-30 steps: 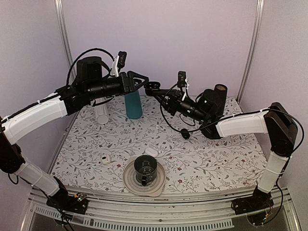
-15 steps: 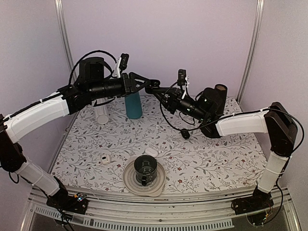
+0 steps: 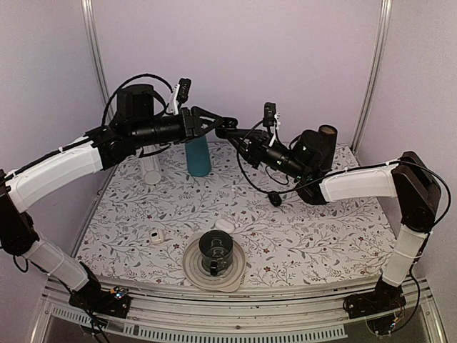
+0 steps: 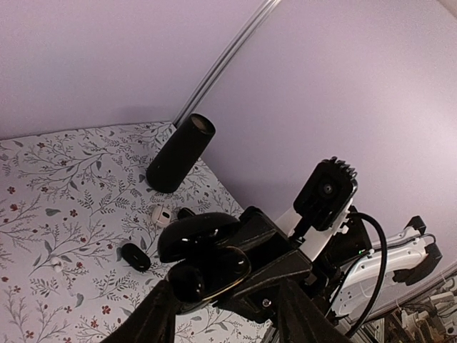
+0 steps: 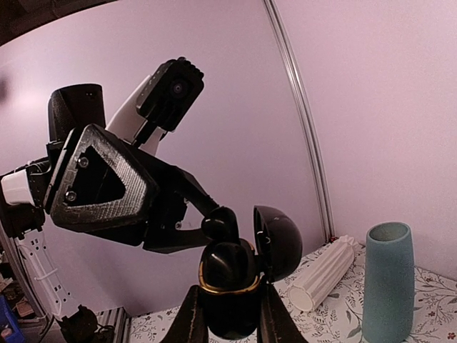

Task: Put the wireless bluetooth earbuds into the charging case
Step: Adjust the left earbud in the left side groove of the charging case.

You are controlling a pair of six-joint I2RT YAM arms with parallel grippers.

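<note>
Advancing since a second ago, left pincer point(image 3: 220, 126) is now meeting right pincer point(image 3: 234, 133) well above the table point(image 3: 321, 236). Right pincer is clamping the open charging case point(image 5: 228, 289). Left pincer is part open and empty at the case's opening. An earbud would probably handle as light, rigid and slippery, so gripping its flanks gently is advisable.

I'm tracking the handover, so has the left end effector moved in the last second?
Yes. In the top view the left end effector has shifted to the right, its tip now farther past the teal vase that stands below it.
</note>
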